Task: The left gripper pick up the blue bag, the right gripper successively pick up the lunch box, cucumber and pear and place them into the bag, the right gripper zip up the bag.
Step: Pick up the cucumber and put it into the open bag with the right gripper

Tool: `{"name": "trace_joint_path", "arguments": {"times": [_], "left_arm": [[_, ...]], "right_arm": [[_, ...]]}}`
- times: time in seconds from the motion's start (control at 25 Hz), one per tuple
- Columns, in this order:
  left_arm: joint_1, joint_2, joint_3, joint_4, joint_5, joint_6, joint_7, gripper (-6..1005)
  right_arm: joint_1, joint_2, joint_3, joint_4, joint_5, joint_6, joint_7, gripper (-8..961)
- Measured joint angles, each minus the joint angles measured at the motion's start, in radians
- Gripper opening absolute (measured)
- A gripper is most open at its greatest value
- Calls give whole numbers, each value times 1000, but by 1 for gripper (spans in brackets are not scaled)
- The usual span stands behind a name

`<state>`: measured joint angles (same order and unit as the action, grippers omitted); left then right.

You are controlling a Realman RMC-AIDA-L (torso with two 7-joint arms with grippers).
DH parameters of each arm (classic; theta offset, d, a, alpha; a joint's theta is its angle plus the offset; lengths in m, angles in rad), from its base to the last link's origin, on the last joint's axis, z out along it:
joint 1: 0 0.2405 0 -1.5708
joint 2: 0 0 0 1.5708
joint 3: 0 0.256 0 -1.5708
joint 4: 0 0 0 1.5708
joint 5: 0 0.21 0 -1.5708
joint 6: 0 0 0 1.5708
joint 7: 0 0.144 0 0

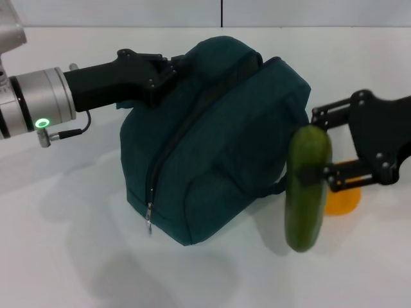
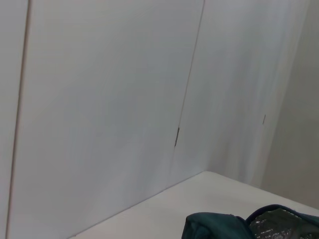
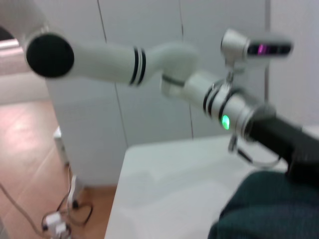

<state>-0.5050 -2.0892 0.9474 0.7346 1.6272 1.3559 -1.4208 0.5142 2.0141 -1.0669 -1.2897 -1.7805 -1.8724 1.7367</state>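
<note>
The blue bag (image 1: 218, 141) sits mid-table, its top lifted by my left gripper (image 1: 166, 76), which is shut on the bag's upper edge. The zipper with its metal pull (image 1: 149, 221) runs down the front. My right gripper (image 1: 316, 173) is shut on the cucumber (image 1: 307, 192), holding it upright just right of the bag and above the table. The pear (image 1: 343, 200) lies on the table behind the cucumber, partly hidden. The lunch box is not in view. The left wrist view shows the bag's open edge (image 2: 214, 226) and its silvery lining (image 2: 281, 224). The right wrist view shows the bag (image 3: 269, 209) and the left arm (image 3: 239, 112).
The white table (image 1: 77, 256) spreads around the bag, with a wall seam behind it (image 1: 221, 13). The right wrist view shows the table's edge (image 3: 117, 199) with floor and cables (image 3: 60, 219) below it.
</note>
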Motion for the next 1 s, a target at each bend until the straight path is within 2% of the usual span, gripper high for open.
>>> {"name": "trace_joint_path", "arguments": {"times": [0.4, 0.68, 0.84, 1.0], "left_arm": [[27, 0, -1, -3, -102, -19, 63, 45], [43, 1, 2, -4, -126, -13, 100, 45], [42, 0, 6, -10, -126, -13, 106, 45], [40, 0, 7, -11, -126, -11, 108, 45]], "right_arm": [[-30, -2, 163, 108, 233, -56, -145, 580], [-25, -4, 306, 328, 446, -46, -262, 580], [-6, -4, 327, 400, 498, -14, -286, 580], [40, 2, 306, 517, 574, 57, -357, 580]]}}
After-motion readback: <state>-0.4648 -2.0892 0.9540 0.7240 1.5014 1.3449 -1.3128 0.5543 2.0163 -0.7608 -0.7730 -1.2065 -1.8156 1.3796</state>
